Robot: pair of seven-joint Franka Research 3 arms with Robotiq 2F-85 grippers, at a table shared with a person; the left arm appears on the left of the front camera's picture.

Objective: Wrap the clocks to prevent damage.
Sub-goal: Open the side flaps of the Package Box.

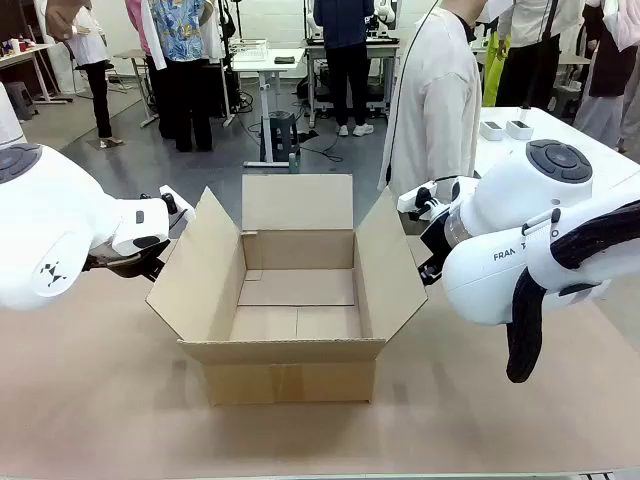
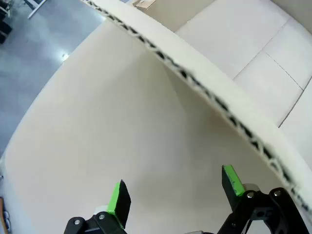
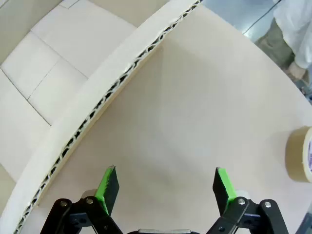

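The clocks are out of view. An open brown cardboard box [image 1: 290, 380] stands mid-table with all flaps spread and nothing inside. My left arm [image 1: 60, 235] sits at its left flap and my right arm [image 1: 520, 250] at its right flap. In the left wrist view my left gripper [image 2: 174, 183] is open over bare table, just outside the left flap's corrugated edge [image 2: 219, 102]. My right gripper [image 3: 165, 173] is likewise open over the table beside the right flap's edge [image 3: 112, 87]. Neither holds anything.
A roll of beige tape [image 3: 301, 155] lies on the table to the right of the box. A person in a white top [image 1: 435, 100] stands at the far side, one hand [image 3: 295, 70] hanging near the table edge. Bare tabletop [image 1: 100, 400] lies in front.
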